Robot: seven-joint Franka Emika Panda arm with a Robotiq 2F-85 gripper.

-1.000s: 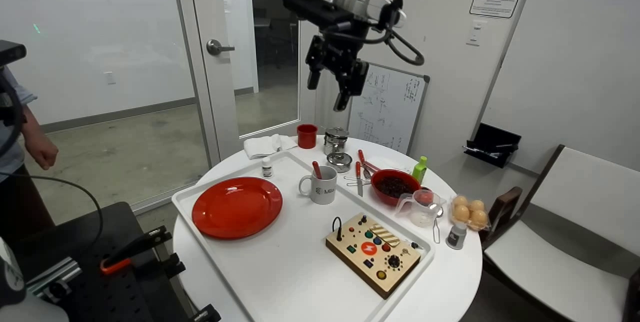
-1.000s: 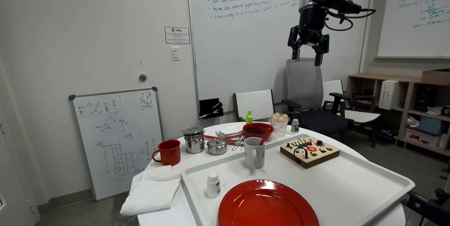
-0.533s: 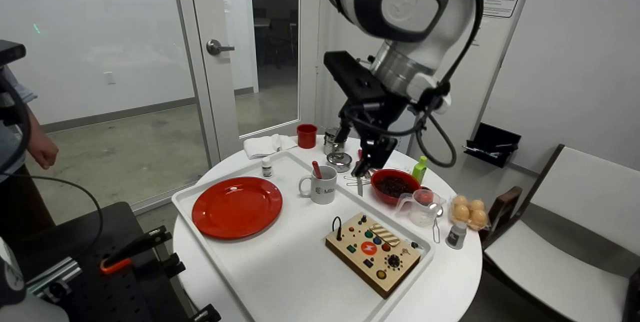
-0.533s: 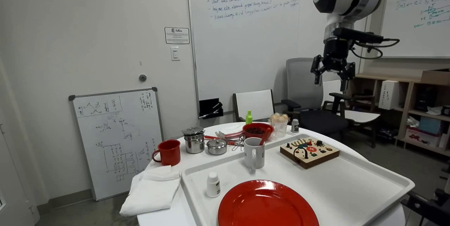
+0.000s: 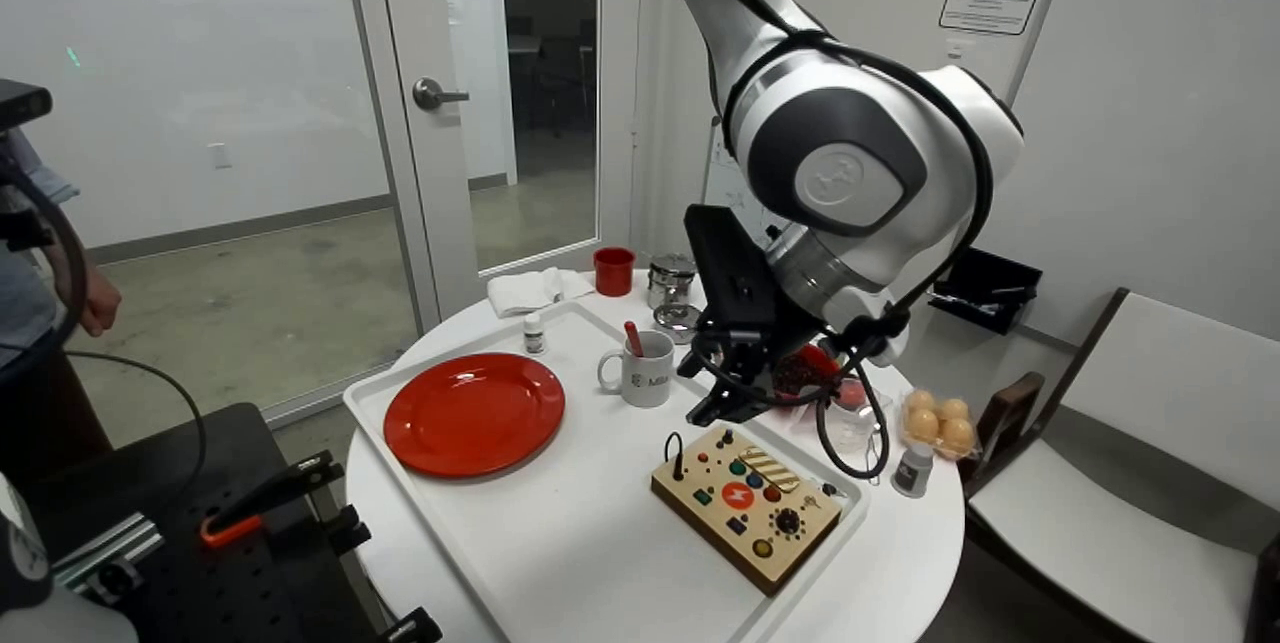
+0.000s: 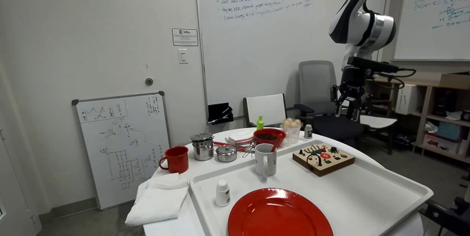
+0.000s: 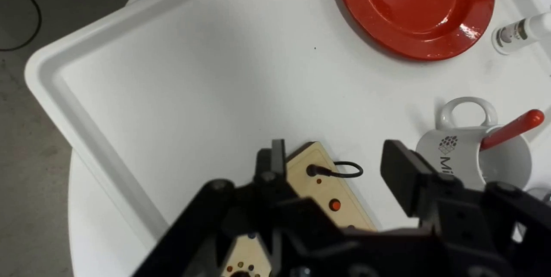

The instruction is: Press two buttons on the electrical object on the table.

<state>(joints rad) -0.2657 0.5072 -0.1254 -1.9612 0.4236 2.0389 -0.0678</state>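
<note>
- Tan wood: the button board (image 5: 752, 511) lay flat in the white tray (image 5: 560, 543) on the table (image 5: 900, 553).
- Pincer (image 7: 331, 152): fingers (image 7: 398, 173) well apart, nothing held; in both exterior views it hung above the board, not touching.
- In the wrist view, the end with the cable (image 7: 346, 175) showed between those fingers; the long axis ran from there behind the pincer, toward lower left.
- Pressing likely called for a drop, fingers narrowed first.
</note>
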